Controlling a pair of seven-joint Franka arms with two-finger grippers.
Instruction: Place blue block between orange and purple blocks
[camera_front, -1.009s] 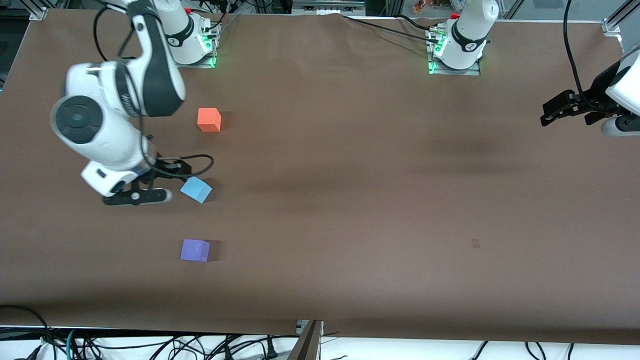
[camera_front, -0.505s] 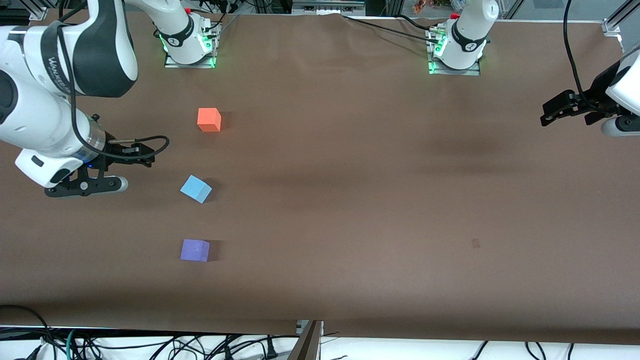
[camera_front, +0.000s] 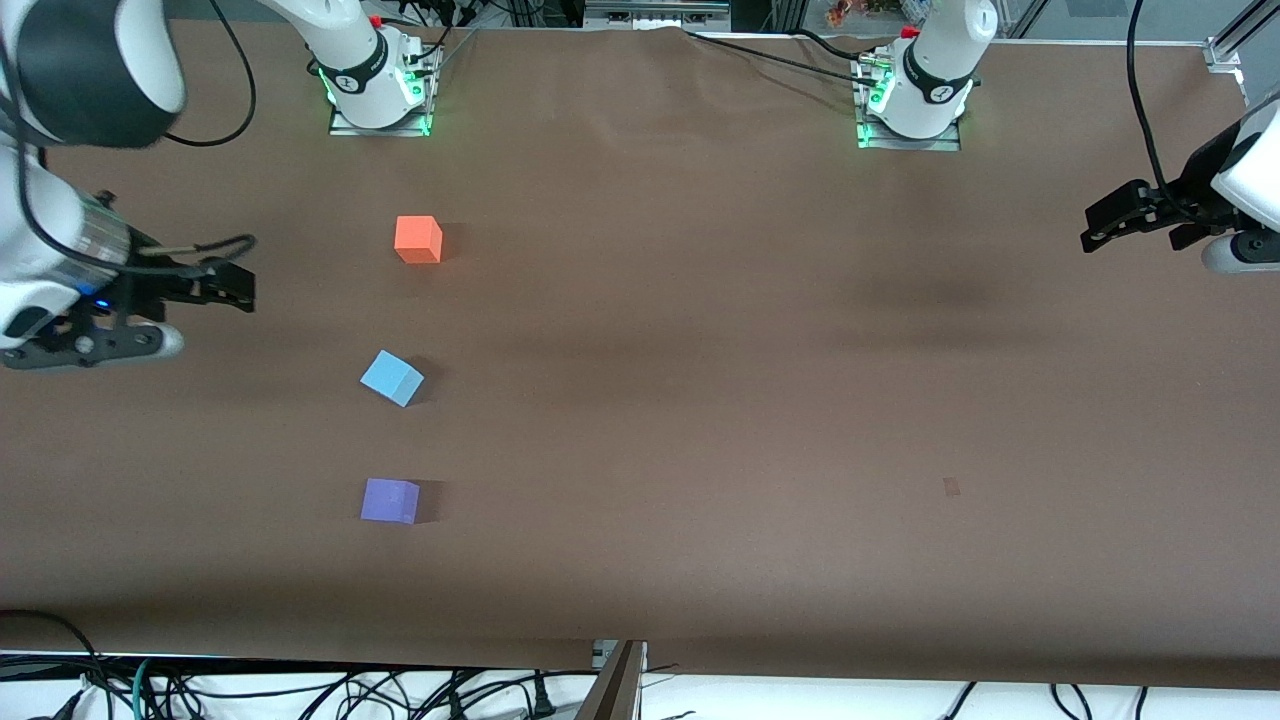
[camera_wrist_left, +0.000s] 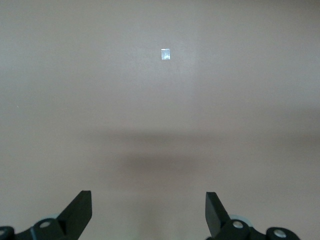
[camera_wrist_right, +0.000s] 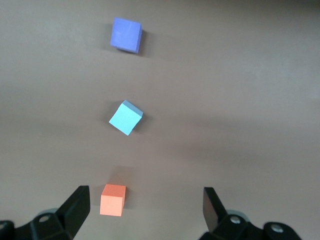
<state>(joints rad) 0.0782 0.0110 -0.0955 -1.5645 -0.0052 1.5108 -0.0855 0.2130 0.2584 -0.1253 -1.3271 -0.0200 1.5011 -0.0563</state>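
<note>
blue block (camera_front: 391, 377): light sky-blue, plain matte faces, top face paler than the shaded side.
orange block (camera_front: 418, 239): bright orange, plain, no markings.
purple block (camera_front: 390, 500): violet-purple, plain, one side face slightly darker.
table (camera_front: 700, 400): flat brown all over, with soft darker shadow bands; greyish-tan in both wrist views.
small mark (camera_front: 951, 487): slightly darker brown patch on the table toward the left arm's end; pale whitish rectangle in the left wrist view.
left gripper (camera_front: 1100, 228): black, on a white arm.
right gripper (camera_front: 95, 345): black with a pale grey tip, on a white and black arm.
arm bases (camera_front: 380, 95): white, lit green at the foot.
</note>
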